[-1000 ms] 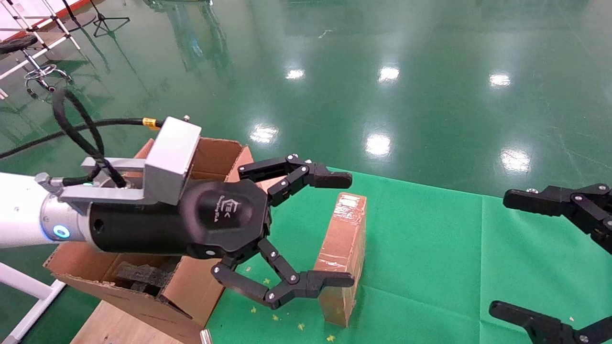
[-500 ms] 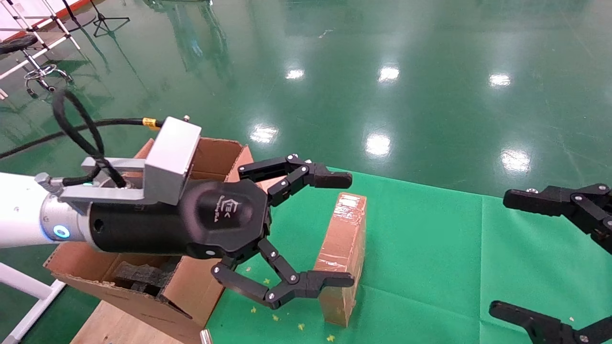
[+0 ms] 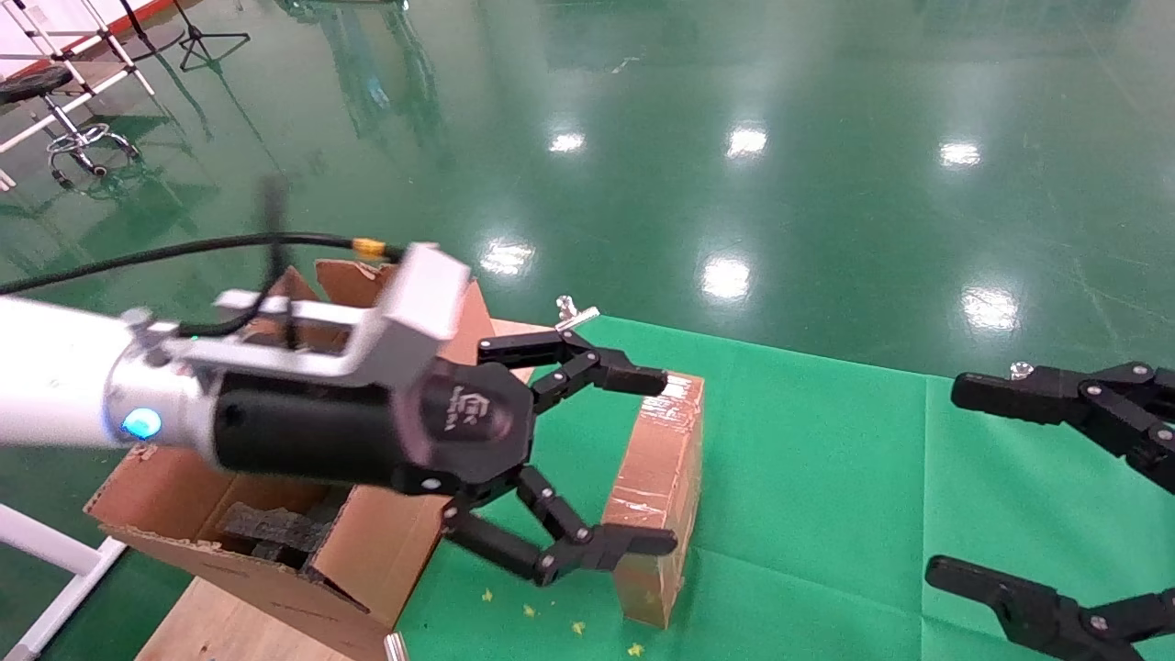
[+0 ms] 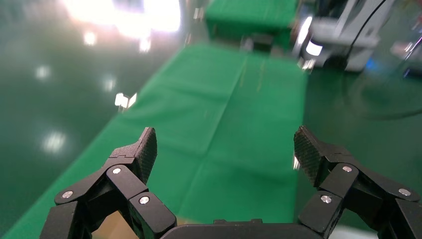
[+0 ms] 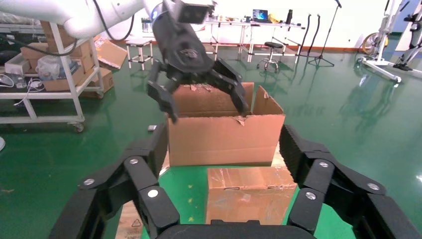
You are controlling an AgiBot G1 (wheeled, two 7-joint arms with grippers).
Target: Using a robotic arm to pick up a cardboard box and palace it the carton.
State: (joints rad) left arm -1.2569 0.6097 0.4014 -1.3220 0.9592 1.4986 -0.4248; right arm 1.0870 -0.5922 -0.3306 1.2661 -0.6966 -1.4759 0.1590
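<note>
The cardboard box (image 3: 656,496), brown and wrapped in shiny tape, stands on its long edge on the green cloth; it also shows in the right wrist view (image 5: 249,199). The carton (image 3: 367,551) with torn flaps and black foam (image 3: 266,528) sits to its left, and shows in the right wrist view (image 5: 224,139). My left gripper (image 3: 670,459), on the white-sleeved arm, is open and empty. It hovers between carton and box, fingertips over the box. Its wrist view (image 4: 224,149) shows only cloth between the fingers. My right gripper (image 3: 955,482) (image 5: 224,149) is open at the right edge, facing the box.
The green cloth (image 3: 826,459) covers the table. A wooden surface (image 3: 220,624) lies under the carton. A glossy green floor lies beyond the table's far edge. A stool (image 3: 55,110) and stands are far left. Shelves with boxes (image 5: 50,64) show behind the carton.
My left arm has moved right toward the box and its wrist has turned; the upper fingertip has dropped to the box's top edge. The right gripper has closed slightly. The box has not moved.
</note>
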